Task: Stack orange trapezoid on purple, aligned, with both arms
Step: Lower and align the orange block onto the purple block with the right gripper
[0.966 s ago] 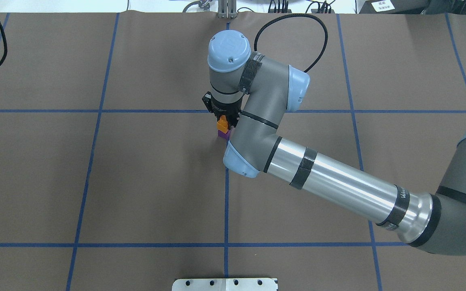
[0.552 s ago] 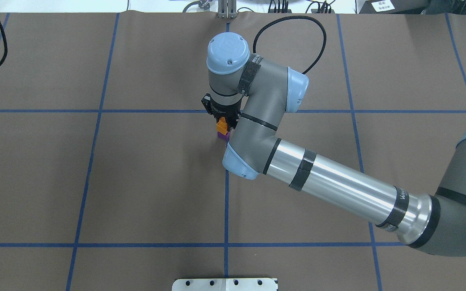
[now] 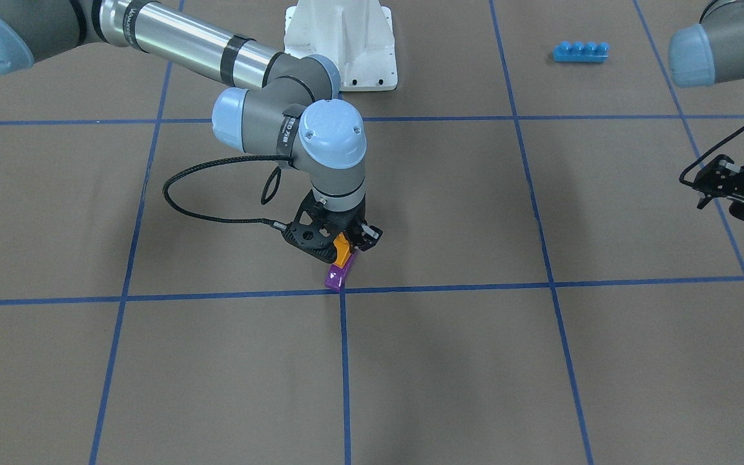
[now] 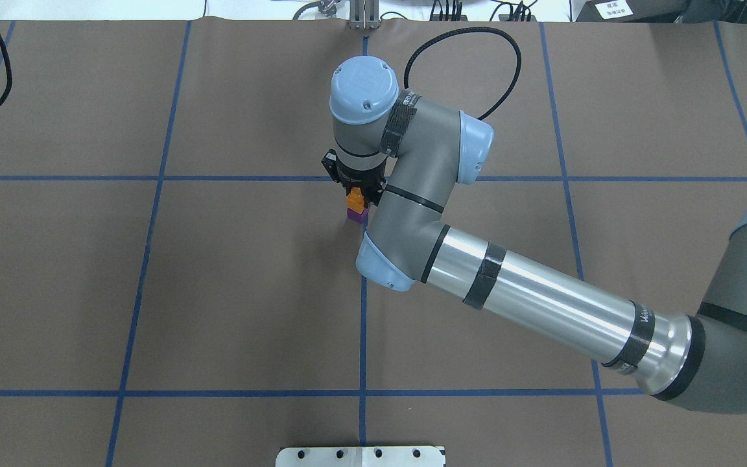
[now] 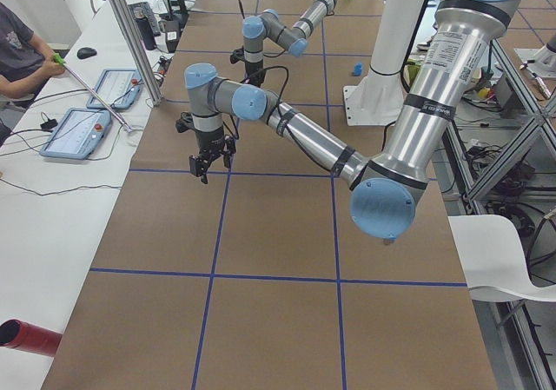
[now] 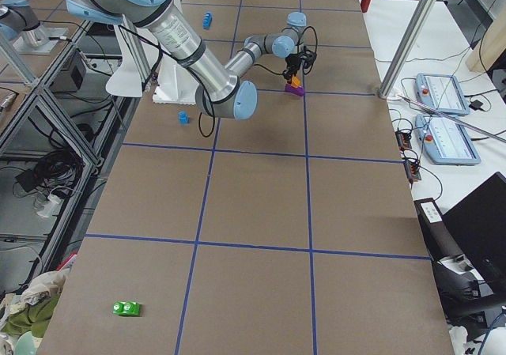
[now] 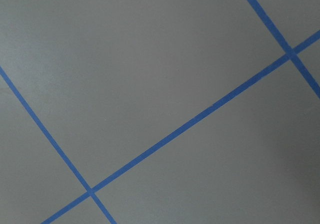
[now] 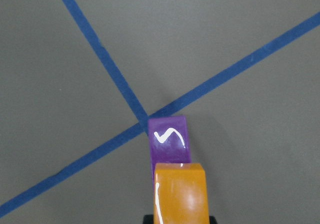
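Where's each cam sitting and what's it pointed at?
Front-facing: across the table, facing the robot; right arm holds orange trapezoid over purple.
Overhead: behind the robot, looking down; right arm shows.
Exterior left: table end, left arm nearest.
Exterior right: opposite end, right arm nearest.
Left wrist: down at table and blue tape; no body.
Right wrist: onto orange trapezoid over purple; front-facing shares this.
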Controlling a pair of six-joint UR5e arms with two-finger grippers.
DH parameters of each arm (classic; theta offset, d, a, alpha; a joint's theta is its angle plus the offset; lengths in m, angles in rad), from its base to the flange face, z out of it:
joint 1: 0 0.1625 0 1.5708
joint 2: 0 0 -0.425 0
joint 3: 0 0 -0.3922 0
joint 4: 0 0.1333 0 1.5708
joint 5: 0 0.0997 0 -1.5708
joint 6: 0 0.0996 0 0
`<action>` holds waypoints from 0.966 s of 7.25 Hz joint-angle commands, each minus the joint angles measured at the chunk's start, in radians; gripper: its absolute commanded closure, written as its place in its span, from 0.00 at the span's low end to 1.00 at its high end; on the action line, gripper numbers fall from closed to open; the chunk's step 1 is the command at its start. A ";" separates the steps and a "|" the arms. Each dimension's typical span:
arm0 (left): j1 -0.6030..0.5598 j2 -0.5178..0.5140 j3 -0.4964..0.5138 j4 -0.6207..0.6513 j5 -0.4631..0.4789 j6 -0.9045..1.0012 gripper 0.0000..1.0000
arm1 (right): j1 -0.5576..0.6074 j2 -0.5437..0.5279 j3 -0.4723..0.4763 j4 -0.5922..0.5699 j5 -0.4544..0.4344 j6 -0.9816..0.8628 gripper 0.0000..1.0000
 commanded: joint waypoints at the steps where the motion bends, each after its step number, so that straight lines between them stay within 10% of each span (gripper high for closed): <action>1: 0.000 0.000 0.000 0.000 0.000 0.000 0.00 | -0.007 -0.001 0.000 0.003 -0.007 -0.008 1.00; 7: 0.000 0.000 -0.002 0.002 0.000 0.000 0.00 | -0.021 -0.009 -0.002 0.019 -0.033 -0.012 1.00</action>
